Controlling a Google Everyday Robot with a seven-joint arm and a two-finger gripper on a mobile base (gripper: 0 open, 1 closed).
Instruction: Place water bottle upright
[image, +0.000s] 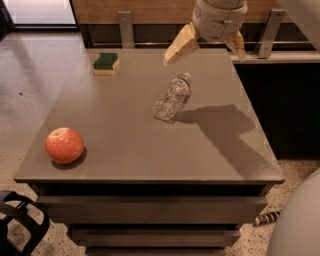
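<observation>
The gripper (204, 56) hangs in the air above the far edge of the table (125, 155), its two pale fingers (181, 45) spread wide apart and grasping nothing. Just below it and a little nearer the camera, the water bottle (172, 97) lies on its side on the tabletop, apart from the gripper. Its white cap points toward the far edge and its clear ribbed base toward the front, so the bottle sits at a slight slant. A dark shadow (220, 122) of the arm falls on the tabletop just to the right of the bottle. A green and yellow sponge (106, 63) rests flat near the far left corner, well apart from the bottle. An apple (64, 145) stands near the front left corner, also well away from the bottle and the gripper.
</observation>
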